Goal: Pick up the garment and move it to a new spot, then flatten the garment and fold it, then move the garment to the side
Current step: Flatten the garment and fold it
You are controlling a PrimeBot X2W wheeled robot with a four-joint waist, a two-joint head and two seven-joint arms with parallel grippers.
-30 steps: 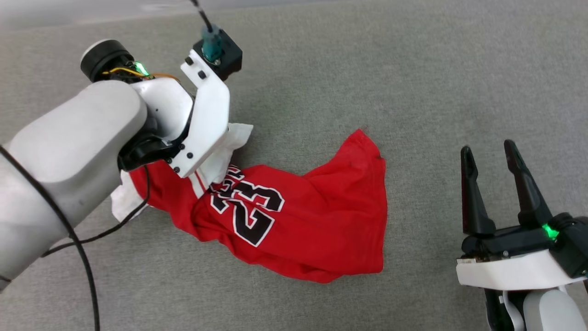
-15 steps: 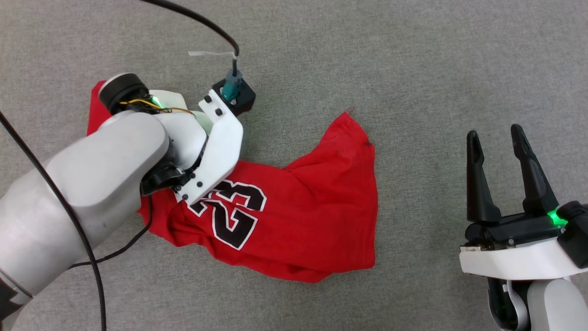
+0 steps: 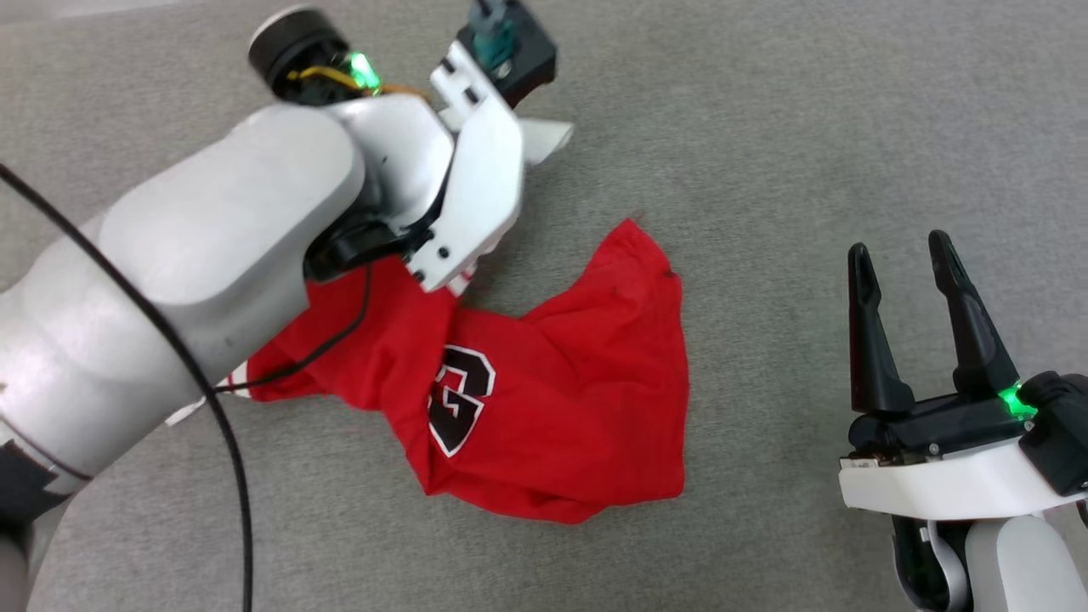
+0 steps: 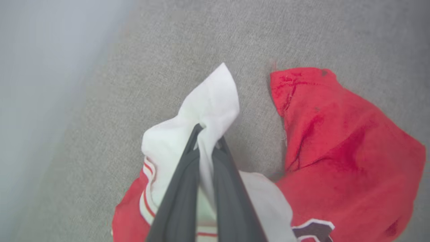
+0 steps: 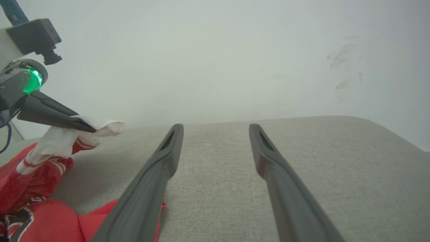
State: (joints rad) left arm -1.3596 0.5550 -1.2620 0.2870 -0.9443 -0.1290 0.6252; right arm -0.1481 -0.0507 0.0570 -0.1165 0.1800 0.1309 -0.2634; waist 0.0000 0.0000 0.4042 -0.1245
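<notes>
Left gripper (image 4: pixel 207 136): jaws, open a second earlier, had pinched shut on the white sleeve (image 4: pixel 215 97) of the garment (image 3: pixel 552 408); its red body trailed beneath, on the grey surface (image 3: pixel 765 127). Pick-up judged begun. Right gripper (image 3: pixel 901 263): spread wide, empty, well apart from it.

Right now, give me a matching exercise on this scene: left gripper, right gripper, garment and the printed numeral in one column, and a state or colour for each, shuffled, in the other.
Column one:
1. left gripper
2. right gripper
3. garment
4. printed numeral

Column two:
A. black with a white outline
B. jaws apart, holding nothing
C. red, crumpled, mostly lying on the grey surface
D. jaws shut on the white sleeve

Pairs: 1-D, 2-B, 3-C, 4-A.
</notes>
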